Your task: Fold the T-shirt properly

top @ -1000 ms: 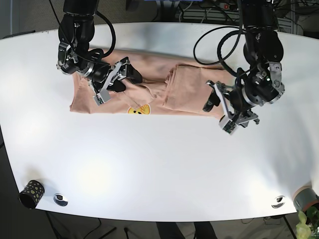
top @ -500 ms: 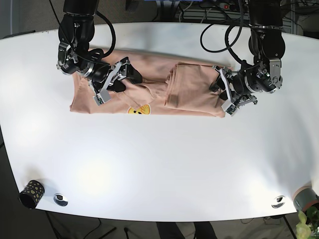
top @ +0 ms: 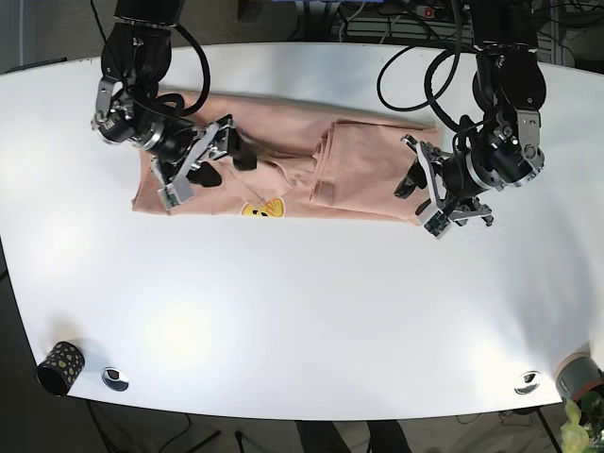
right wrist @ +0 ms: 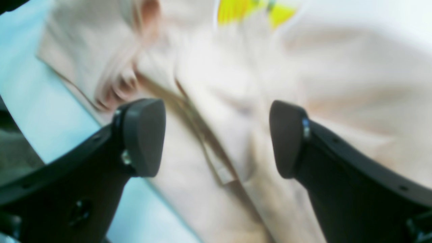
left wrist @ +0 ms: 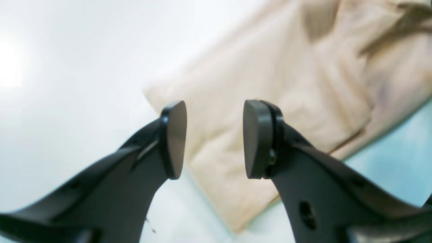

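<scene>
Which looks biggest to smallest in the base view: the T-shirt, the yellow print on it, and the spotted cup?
1. T-shirt, far the largest.
2. Spotted cup.
3. Yellow print.

Bright, even overhead light floods the base view, and the white desk [top: 302, 311] bounces it back in soft glare patches toward the lower left and lower right. Shadows under the arms are short and faint. The desk's edges bow outward, a clear wide-angle warp. In the left wrist view the T-shirt [left wrist: 270, 101] is soft and smeared, with a blown-out white glow at far left, while the left hand [left wrist: 214, 138] reads a bit sharper. The right wrist view is blurrier still: cloth folds smear, and the yellow print [right wrist: 253, 10] is overexposed.
</scene>
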